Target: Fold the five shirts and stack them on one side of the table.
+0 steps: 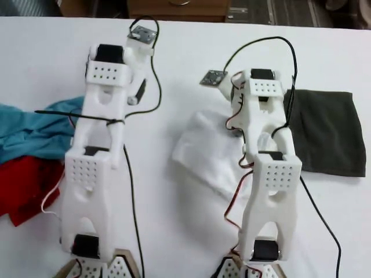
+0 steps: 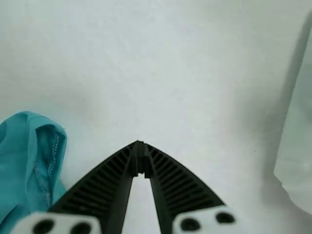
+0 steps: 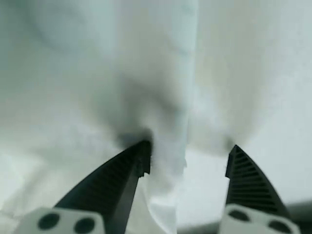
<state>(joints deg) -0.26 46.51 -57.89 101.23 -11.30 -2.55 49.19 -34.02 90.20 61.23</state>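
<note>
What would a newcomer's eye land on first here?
The right gripper stands open astride a fold of the white shirt in the middle. A dark shirt lies folded on the right, while a teal shirt and a red shirt sit crumpled at the left edge.

Readable text: none, nothing legible anywhere.
Dark shirt: plain cloth, no print.
Left arm: white shell — no lettering.

Flat white table top, matte, evenly lit, with soft shadows only. Beyond its far edge stands a brown wooden cabinet front, about mid-width. Beside it is a dark plank floor, boards running lengthwise.
</note>
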